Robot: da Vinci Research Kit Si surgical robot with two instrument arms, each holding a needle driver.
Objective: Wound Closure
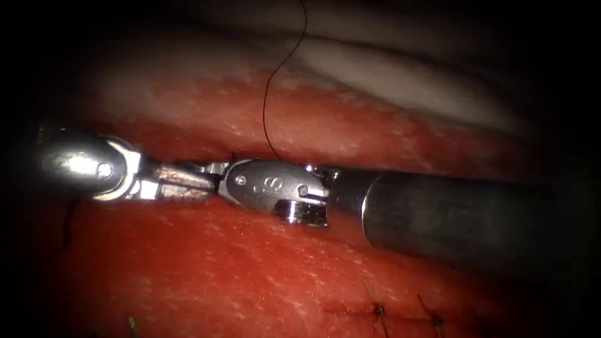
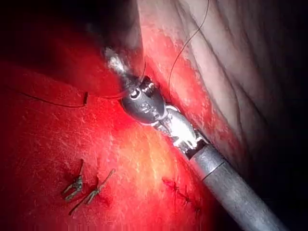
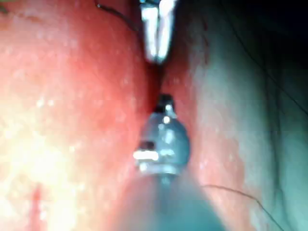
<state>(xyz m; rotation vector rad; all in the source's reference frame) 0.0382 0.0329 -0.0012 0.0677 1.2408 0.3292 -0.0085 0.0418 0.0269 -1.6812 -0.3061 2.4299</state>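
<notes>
The tissue [image 1: 263,269] is red and wet, and its cut [image 1: 188,153] runs across the endoscope view as a dark slit. My left tool [image 1: 210,180] lies along the cut from the left with its jaws close together; I cannot make out anything between them. My right tool [image 1: 226,183] comes in from the right on a dark shaft, tip to tip with the left one. A dark thread [image 1: 266,106] drops from above to the cut behind the right tool's wrist. The needle is partly hidden from me. In the wrist views the left tool [image 2: 115,65] [image 3: 156,45] and the right tool [image 3: 164,102] meet over the cut.
Tied stitches [image 1: 377,310] with short cut ends [image 2: 74,185] sit in the tissue near the right shaft. Another strand of thread [image 2: 48,101] lies across the red surface to a small knot. Pale fatty tissue [image 1: 400,75] rises behind the cut.
</notes>
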